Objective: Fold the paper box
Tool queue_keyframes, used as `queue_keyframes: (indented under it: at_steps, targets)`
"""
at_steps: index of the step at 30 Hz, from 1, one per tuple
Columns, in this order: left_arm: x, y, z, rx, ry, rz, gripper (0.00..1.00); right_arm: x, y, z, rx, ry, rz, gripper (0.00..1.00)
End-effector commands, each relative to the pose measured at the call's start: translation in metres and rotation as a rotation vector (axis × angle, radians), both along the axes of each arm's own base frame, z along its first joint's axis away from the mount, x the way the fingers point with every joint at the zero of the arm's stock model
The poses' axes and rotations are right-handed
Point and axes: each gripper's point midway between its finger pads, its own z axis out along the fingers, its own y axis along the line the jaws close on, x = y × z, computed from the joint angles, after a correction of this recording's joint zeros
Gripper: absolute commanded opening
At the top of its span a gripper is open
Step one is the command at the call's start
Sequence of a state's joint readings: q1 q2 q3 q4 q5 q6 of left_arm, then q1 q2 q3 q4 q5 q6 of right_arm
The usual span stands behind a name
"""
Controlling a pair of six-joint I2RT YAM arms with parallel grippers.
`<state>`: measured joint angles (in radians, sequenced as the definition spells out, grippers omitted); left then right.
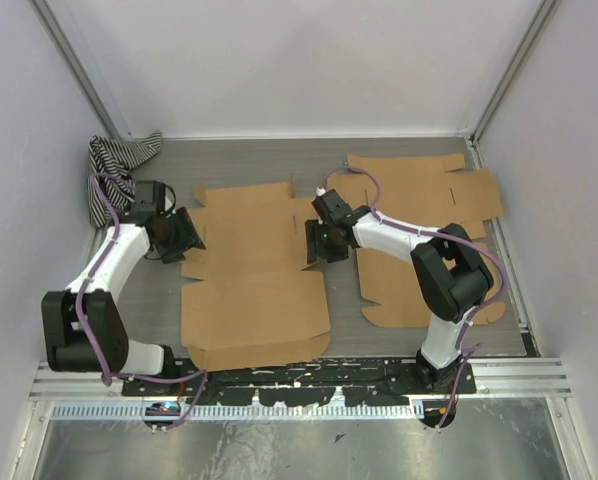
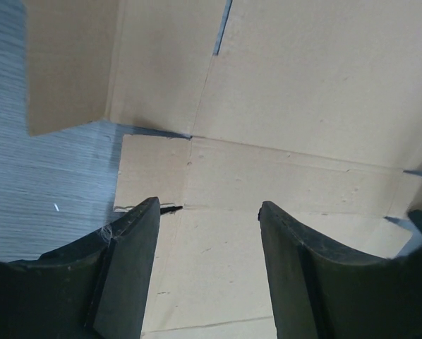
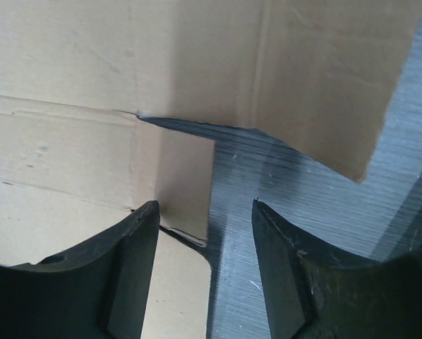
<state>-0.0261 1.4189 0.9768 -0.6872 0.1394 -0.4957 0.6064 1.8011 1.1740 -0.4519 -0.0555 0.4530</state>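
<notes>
Top external view: the paper box lies flat mid-table, toward the near edge; the left gripper and right gripper stand at its left and right side flaps, jaws apart, nothing held. You'd best catch both flaps near their creases and raise them together. A second cardboard sheet crowds the right side; a striped cloth fills the far-left corner.

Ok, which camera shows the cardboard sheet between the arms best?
The top view: the whole sheet shows there, outline and flaps included. The left wrist view shows only part of it; the right wrist view shows only a close patch at its right edge.
</notes>
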Motion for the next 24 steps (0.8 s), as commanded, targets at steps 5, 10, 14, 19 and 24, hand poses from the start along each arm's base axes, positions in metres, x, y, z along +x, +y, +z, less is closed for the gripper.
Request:
queue_keyframes:
  at_steps: [5, 10, 14, 19, 24]
  targets:
    - [0.004, 0.016, 0.007, 0.075, -0.082, 0.073, 0.66, 0.010, 0.019, 0.032, 0.118, -0.104, -0.045, 0.60]
    - [0.001, 0.018, -0.002, 0.086, -0.047, 0.076, 0.65, 0.011, 0.031, 0.030, 0.139, -0.103, -0.026, 0.52]
    - [-0.001, 0.021, -0.009, 0.098, -0.013, 0.093, 0.65, 0.014, 0.036, 0.028, 0.139, -0.098, -0.025, 0.38]
    - [-0.006, 0.030, -0.008, 0.145, -0.013, 0.124, 0.64, 0.016, 0.036, 0.035, 0.123, -0.118, -0.024, 0.20]
    - [-0.011, 0.038, -0.006, 0.185, -0.009, 0.135, 0.64, 0.016, 0.047, 0.047, 0.075, -0.160, 0.012, 0.18]
